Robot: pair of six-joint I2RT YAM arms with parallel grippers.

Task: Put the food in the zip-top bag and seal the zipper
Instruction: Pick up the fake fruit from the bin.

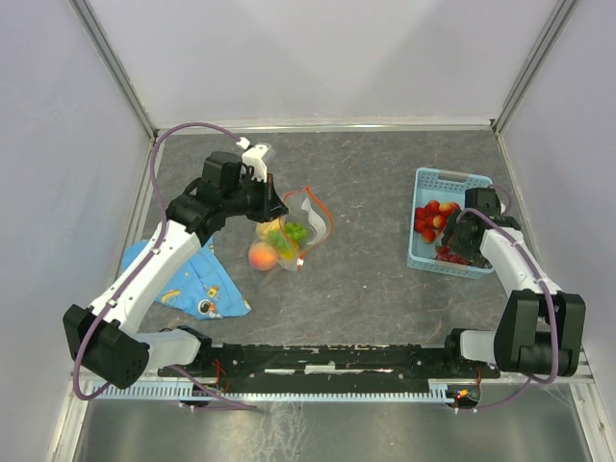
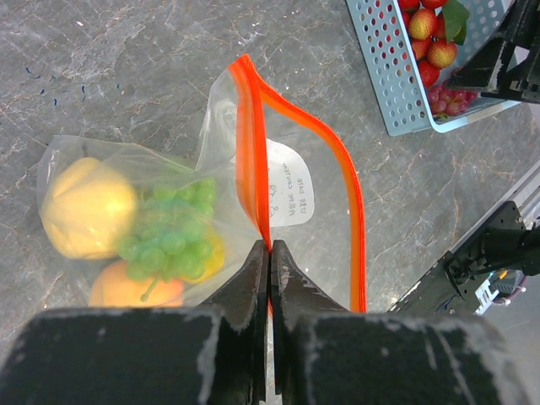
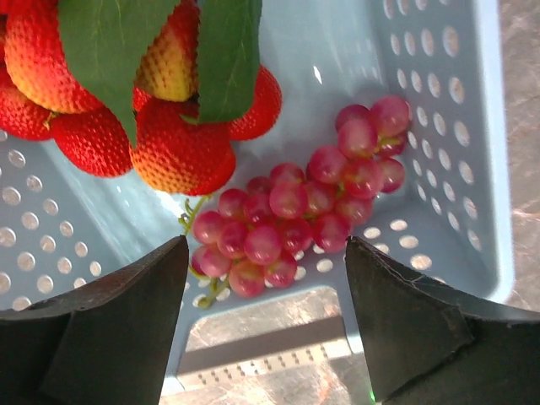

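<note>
Bag (image 2: 291, 194): on table (image 2: 126, 51), part-filled; left gripper (image 2: 269, 251) clamped on zipper (image 2: 250, 152) to hold mouth open. Right gripper (image 3: 266, 287): jaws apart over purple grapes (image 3: 295, 211) in basket (image 3: 472, 169), seemingly poised to pick them.

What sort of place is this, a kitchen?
Probably a robot test booth, not a kitchen: plain white walls enclose a grey table, and a left arm and right arm are bolted at its near edge.
</note>
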